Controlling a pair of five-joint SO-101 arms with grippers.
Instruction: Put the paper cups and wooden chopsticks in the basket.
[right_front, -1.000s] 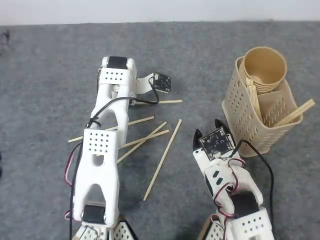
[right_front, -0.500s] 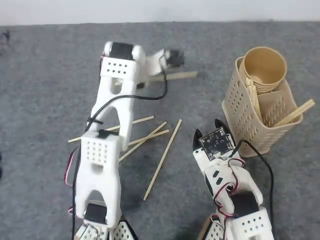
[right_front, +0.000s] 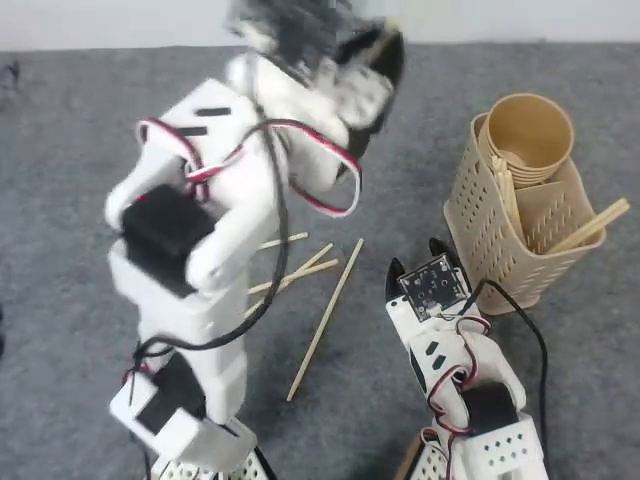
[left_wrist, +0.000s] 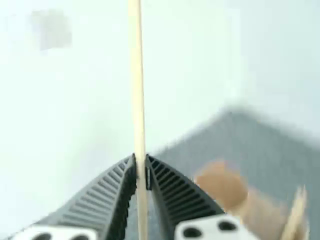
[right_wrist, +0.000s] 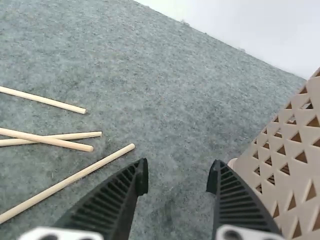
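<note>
My left gripper (left_wrist: 140, 172) is shut on a wooden chopstick (left_wrist: 136, 85) that stands out past its fingertips. In the high view the left arm is raised high, its gripper (right_front: 385, 50) near the back of the table. The beige basket (right_front: 482, 215) at the right holds stacked paper cups (right_front: 527, 132) and several chopsticks (right_front: 592, 226). More chopsticks (right_front: 325, 318) lie loose on the grey mat in the middle. My right gripper (right_front: 417, 258) rests open just left of the basket, nothing between its fingers. In the right wrist view the loose chopsticks (right_wrist: 65, 182) lie ahead of it, with the basket wall (right_wrist: 287, 160) beside it.
A grey mat (right_front: 80, 180) covers the table, and a white wall runs along its back edge. The raised left arm (right_front: 200, 250) hides part of the loose chopsticks in the high view.
The left arm has lifted off the mat with the chopstick, swinging up and toward the basket side. The right arm has stayed still.
</note>
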